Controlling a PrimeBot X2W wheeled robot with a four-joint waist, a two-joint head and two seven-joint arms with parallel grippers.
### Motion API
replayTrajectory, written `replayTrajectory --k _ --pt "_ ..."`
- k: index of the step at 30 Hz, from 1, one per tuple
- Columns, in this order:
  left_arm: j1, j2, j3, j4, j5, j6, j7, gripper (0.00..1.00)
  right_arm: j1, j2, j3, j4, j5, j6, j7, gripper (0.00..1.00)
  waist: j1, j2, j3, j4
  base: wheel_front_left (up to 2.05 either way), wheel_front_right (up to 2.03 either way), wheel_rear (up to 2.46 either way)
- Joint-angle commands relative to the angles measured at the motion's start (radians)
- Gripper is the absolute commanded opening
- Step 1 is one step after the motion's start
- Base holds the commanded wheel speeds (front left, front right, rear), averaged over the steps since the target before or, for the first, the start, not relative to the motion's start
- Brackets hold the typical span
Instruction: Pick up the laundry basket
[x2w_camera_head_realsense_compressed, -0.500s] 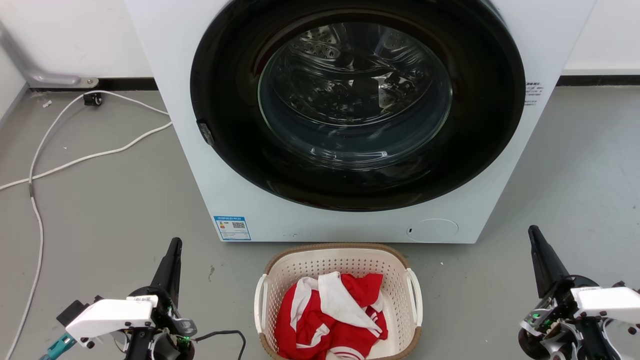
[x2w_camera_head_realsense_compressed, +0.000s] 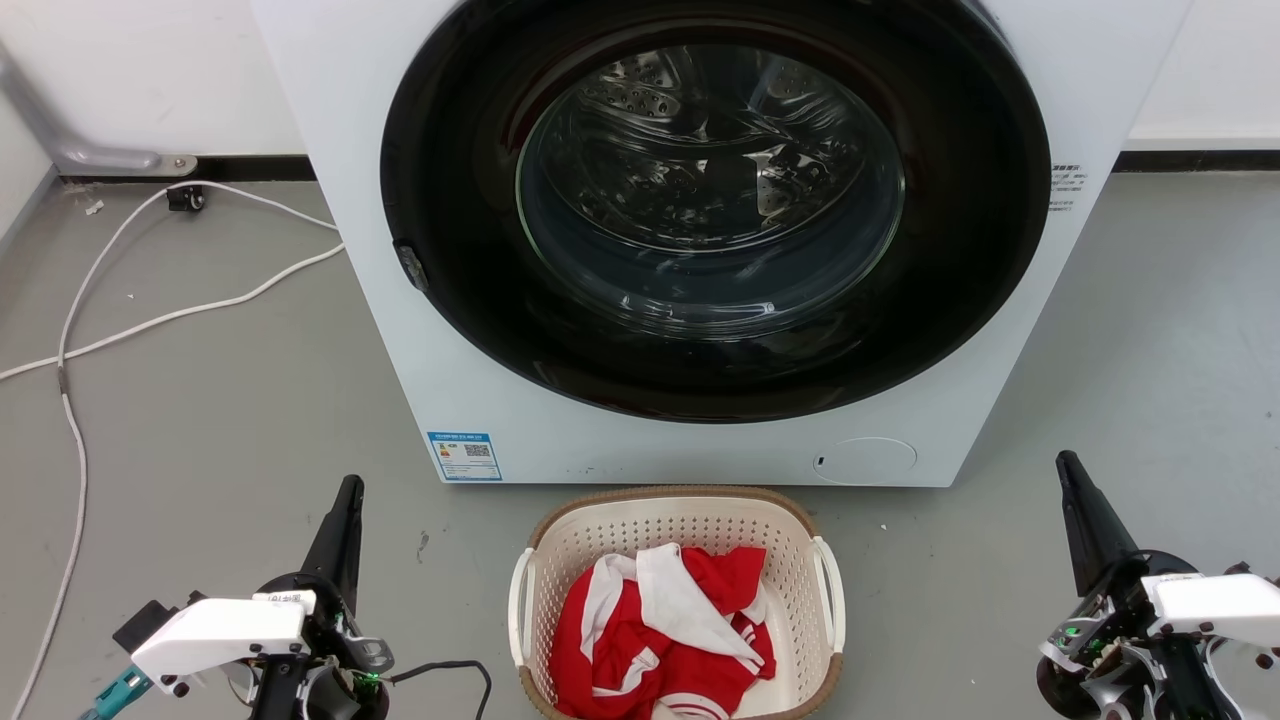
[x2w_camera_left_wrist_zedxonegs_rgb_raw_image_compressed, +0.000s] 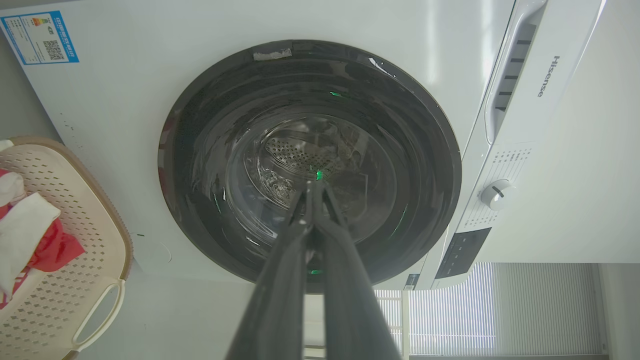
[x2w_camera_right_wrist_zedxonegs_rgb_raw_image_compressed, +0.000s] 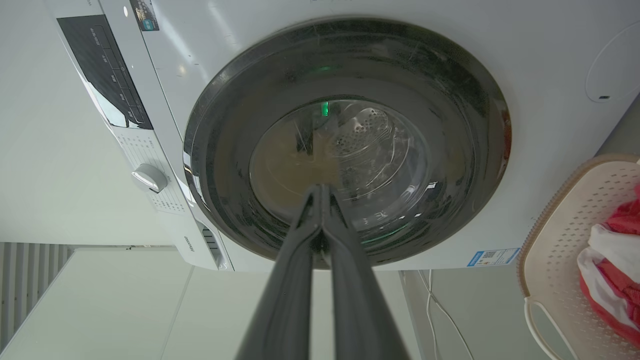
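Black fingers (x2w_camera_left_wrist_zedxonegs_rgb_raw_image_compressed: 285, 280) on both sides are pressed together at the tips, with nothing between them. Low at the near left is the left gripper (x2w_camera_head_realsense_compressed: 349, 492), and at the near right the right gripper (x2w_camera_head_realsense_compressed: 1068, 468). Both point away toward the washing machine (x2w_camera_head_realsense_compressed: 400, 330) and are well apart from anything they could grab.

Between them, on the grey floor (x2w_camera_head_realsense_compressed: 1150, 350) just in front of the machine, sits the laundry basket (x2w_camera_head_realsense_compressed: 600, 535). It's cream perforated plastic with a brown woven-look rim, and a red and white garment (x2w_camera_head_realsense_compressed: 665, 630) is bunched up inside. White loops stick out on two sides, the left handle (x2w_camera_head_realsense_compressed: 516, 610) and the right handle (x2w_camera_head_realsense_compressed: 836, 600).

My take: nothing's grabbed yet, so this is the reach-in stage. I'd spread both pairs of fingers first. Then bring each arm inward and down to its own handle, put one finger through the loop, and close on both evenly. Lift both sides together so the basket rides level and the clothes don't slide out. The far rim looks near the machine's front panel, so go up rather than forward. That white cable (x2w_camera_head_realsense_compressed: 150, 320) at the far left is well out of the way.
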Motion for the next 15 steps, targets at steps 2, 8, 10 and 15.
replayTrajectory --k 2,8,10,15 --pt "-0.004 0.0 0.004 0.001 0.004 -0.003 0.003 0.0 -0.011 0.003 -0.001 0.001 -0.002 0.003 0.001 0.0 0.0 0.0 0.0 0.0 0.0 0.0 0.0" --pt "-0.004 0.0 0.004 0.001 0.004 -0.003 0.003 0.0 -0.01 0.003 -0.001 0.001 -0.002 0.003 0.002 0.0 0.0 0.0 0.0 0.0 0.0 0.0 0.0" --pt "-0.004 -0.001 0.004 0.001 0.004 -0.003 0.003 0.0 -0.01 0.003 -0.001 0.001 -0.002 0.003 0.002 0.0 0.0 0.0 0.0 0.0 0.0 0.0 0.0" --pt "-0.004 -0.001 0.004 0.001 0.005 -0.003 0.003 0.0 -0.011 0.003 -0.001 0.001 -0.003 0.003 0.002 0.0 0.0 0.0 0.0 0.0 0.0 0.0 0.0"
